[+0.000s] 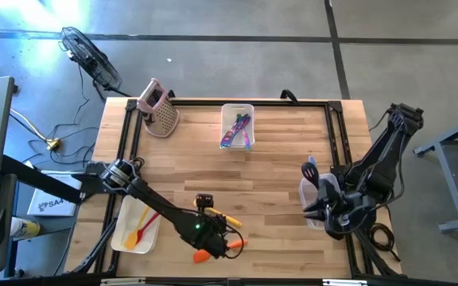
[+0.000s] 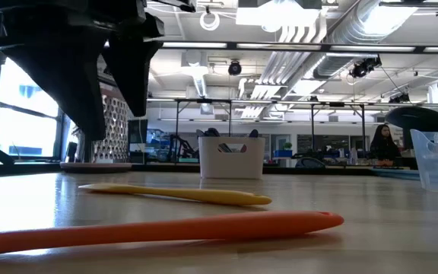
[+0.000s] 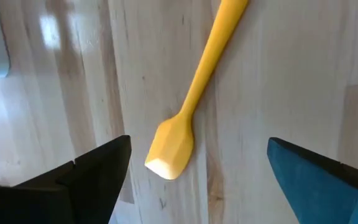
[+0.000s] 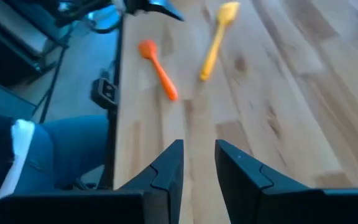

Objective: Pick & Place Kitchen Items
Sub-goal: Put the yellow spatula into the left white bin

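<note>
Yellow spatula [image 3: 188,118]: flat on table [image 1: 277,175], framed by wide-open left gripper [image 3: 194,177] (right gripper [image 4: 197,165] empty, barely parted, moving); pick pending—descend, then close.

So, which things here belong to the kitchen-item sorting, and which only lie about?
Job:
yellow plastic spatula
orange plastic spatula
open left gripper
white flat tray
white small bin

Lying about:
pink perforated basket
black floor fan

Yellow spatula [image 3: 188,106] and orange spatula [image 2: 166,230] lie flat.
</note>
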Motion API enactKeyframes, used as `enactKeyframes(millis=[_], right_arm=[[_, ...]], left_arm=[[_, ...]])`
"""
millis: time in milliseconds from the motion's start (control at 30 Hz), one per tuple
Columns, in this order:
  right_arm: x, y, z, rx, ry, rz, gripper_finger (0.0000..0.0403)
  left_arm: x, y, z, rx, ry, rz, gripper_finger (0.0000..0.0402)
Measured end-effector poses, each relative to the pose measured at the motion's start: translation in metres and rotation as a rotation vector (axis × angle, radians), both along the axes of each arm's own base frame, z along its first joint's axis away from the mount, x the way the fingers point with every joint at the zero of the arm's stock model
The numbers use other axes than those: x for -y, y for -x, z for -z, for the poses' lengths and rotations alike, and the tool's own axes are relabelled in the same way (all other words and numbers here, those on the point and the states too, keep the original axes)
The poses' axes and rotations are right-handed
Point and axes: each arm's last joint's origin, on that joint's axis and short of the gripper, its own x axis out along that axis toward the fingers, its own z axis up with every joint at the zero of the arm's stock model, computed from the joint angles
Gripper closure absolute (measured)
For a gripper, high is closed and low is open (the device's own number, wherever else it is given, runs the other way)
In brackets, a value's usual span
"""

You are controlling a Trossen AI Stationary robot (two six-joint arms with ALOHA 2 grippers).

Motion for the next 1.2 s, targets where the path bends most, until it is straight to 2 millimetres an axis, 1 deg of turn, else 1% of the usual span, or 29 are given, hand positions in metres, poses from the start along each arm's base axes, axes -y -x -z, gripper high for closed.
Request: enactKeyframes(millis=[167,333,433,533,600,700,800,933,1033,1200], right_arm=[[-0.018,-0.012,0.004,0.051,0.016,-0.05,0.0319],[-0.04,-0.025,0.017,0.066,-0.017,-0.058,0.0319],[-0.055,-0.035,0.026,0.097,-0.044,-0.057,0.0319],[-0.072,-0.046,0.035,0.148,-0.08,-0.074,0.0319],[-0.083,-0.052,0.04,0.183,-0.11,-0.096,0.0319],[-0.1,-0.056,0.047,0.253,-0.161,-0.132,0.0319],[-0.117,-0.054,0.055,0.318,-0.185,-0.192,0.0319],[-0.136,-0.045,0.06,0.398,-0.225,-0.286,0.0319],[-0.144,-0.038,0.06,0.457,-0.217,-0.309,0.0319],[-0.147,-0.03,0.06,0.494,-0.188,-0.259,0.0319]], left_arm=[[-0.015,-0.005,0.001,-0.107,0.051,0.044,0.003],[-0.035,-0.015,0.002,-0.18,0.092,0.12,0.003],[-0.044,-0.021,0.002,-0.21,0.137,0.189,0.003],[-0.052,-0.026,0.006,-0.238,0.139,0.236,0.003],[-0.057,-0.029,0.009,-0.25,0.144,0.227,0.003],[-0.063,-0.032,0.008,-0.25,0.183,0.223,0.003],[-0.063,-0.034,0.008,-0.248,0.202,0.26,0.003],[-0.06,-0.033,0.01,-0.259,0.23,0.314,0.003],[-0.062,-0.028,0.022,-0.287,0.231,0.311,0.003],[-0.067,-0.017,0.046,-0.335,0.21,0.301,0.003]])
